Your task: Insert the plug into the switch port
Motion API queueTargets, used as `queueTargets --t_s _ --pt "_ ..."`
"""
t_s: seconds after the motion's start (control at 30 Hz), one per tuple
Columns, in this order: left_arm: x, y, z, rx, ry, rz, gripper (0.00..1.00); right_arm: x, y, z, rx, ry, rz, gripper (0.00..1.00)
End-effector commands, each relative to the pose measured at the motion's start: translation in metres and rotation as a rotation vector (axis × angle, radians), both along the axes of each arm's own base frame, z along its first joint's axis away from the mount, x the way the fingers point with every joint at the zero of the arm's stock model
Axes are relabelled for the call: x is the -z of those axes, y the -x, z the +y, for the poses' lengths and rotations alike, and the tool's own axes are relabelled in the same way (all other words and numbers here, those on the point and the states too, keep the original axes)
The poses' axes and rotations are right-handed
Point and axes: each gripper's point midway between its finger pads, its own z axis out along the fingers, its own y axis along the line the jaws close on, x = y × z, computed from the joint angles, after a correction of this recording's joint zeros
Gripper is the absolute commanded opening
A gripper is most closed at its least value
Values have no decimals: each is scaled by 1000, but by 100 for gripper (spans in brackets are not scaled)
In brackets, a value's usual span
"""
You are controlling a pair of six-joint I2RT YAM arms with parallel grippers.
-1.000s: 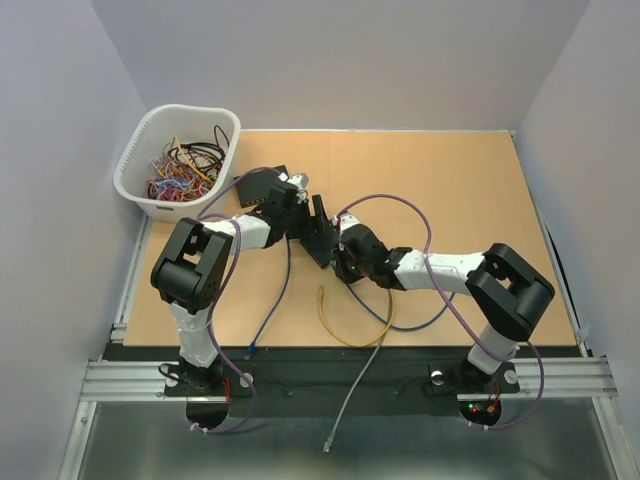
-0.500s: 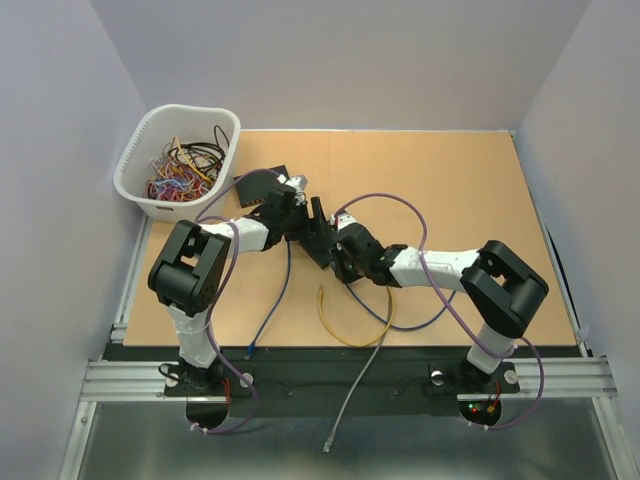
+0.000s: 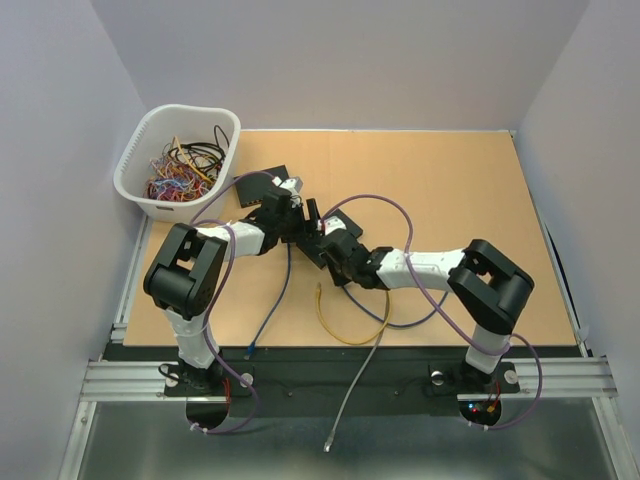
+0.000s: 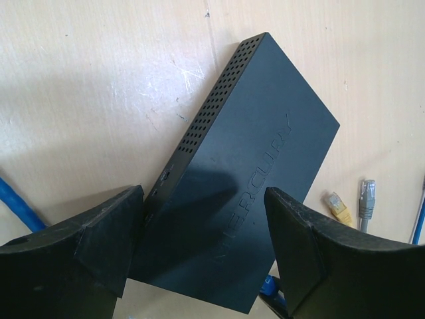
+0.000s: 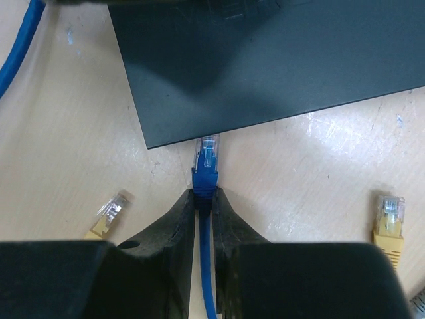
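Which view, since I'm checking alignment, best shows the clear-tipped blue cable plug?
Right wrist: the clear-tipped blue cable plug sits centred, pinched by the right gripper, its tip at the edge of the flat black switch box. Left wrist shows only a blue sliver beside that box. The top external view hides it among the arms.

We recorded the left gripper (image 4: 206,219) with jaws spread wide, the right gripper (image 5: 204,199) with jaws pinched nearly together.
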Motion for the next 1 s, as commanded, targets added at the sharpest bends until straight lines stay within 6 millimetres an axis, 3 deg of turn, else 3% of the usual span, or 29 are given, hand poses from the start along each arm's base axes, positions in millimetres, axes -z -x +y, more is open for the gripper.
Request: queueTargets --t_s 0.0,0.3,0.47,0.97 --pt "-2 20 -6 48 24 42 84 -22 -16 27 -17 -45 -117 1" --pt "2 22 -5 67 10 43 84 -30 -23 11 -35 30 -219 0" --pt "4 25 -5 79 0 45 84 -44 -19 19 -121 -25 -271 1" --pt "14 38 -4 121 -9 74 83 -50 -28 29 -160 -53 -361 0"
